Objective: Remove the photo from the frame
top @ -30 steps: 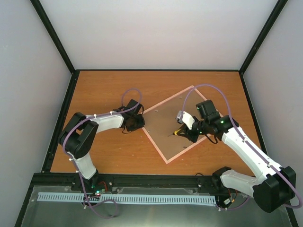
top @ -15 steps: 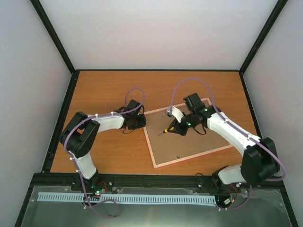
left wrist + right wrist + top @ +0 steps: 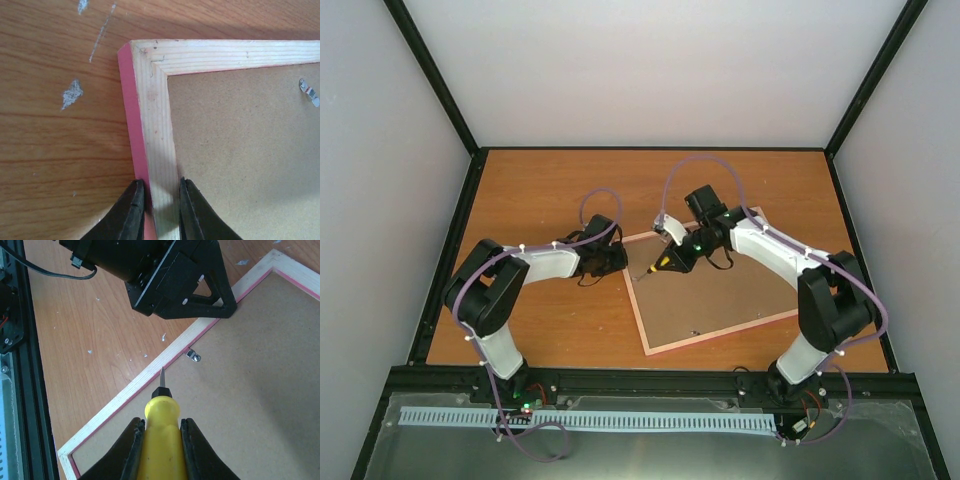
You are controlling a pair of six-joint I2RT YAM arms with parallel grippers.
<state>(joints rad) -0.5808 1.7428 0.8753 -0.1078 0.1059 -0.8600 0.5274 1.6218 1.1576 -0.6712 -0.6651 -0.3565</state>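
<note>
The frame (image 3: 641, 312) lies face down on the table, its brown backing board (image 3: 720, 295) up. The photo is hidden under that board. My left gripper (image 3: 161, 192) is shut on the frame's left rail (image 3: 157, 115), a little below its pink-edged corner; in the top view it (image 3: 620, 262) sits at the frame's left corner. My right gripper (image 3: 161, 426) is shut on a yellow-handled screwdriver (image 3: 161, 440). The screwdriver's tip hovers at the rail's inner edge, close to a small metal clip (image 3: 194, 356). From above, the screwdriver (image 3: 663, 265) points left.
Another metal clip (image 3: 310, 94) sits on the board near the top rail. The left arm's black wrist (image 3: 175, 280) hangs close beyond the screwdriver tip. A black rail (image 3: 20, 365) borders the table's near edge. White flecks dot the wood.
The frame has swung from a diamond stance to a squarer one, its left rail still in the left gripper. The right gripper has carried the screwdriver left and back toward that rail.
</note>
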